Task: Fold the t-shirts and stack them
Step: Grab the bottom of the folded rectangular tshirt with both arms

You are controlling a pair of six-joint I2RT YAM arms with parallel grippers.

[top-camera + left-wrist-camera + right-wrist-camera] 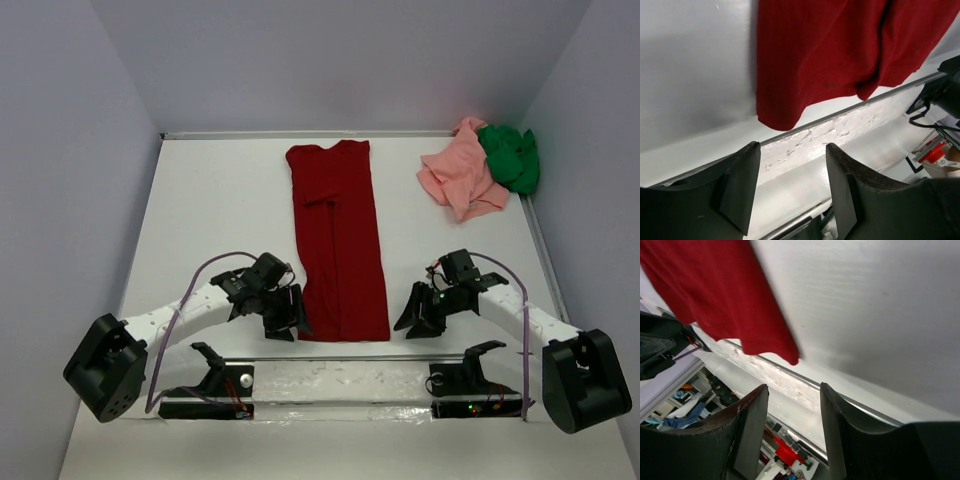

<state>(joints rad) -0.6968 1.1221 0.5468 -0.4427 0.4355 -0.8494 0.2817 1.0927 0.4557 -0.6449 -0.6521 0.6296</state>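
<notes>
The dark red t-shirt is laid flat in the middle of the worktop, folded into a long narrow strip that runs from the far side towards the near side. A lengthwise fold line is seen down its centre. Its near hem is stopped just short of the metal rail along the near edge of the worktop. In the left wrist view the near left corner of this shirt is shown slightly rounded, with a small tuck further along the hem. In the right wrist view its near right corner is seen as a point close to the rail.

The salmon pink t-shirt and the bright green t-shirt are left crumpled together in the far right corner, well apart from the red one. The green one is bunched against the right wall and touches the pink one, which is spread to its left.

The left end effector is held just beside the near left corner of the red shirt. Its fingers are partly open and nothing is gripped. The right end effector is held near the near right corner, with a strip of bare worktop between. Its fingers are likewise partly open and nothing is gripped.
</notes>
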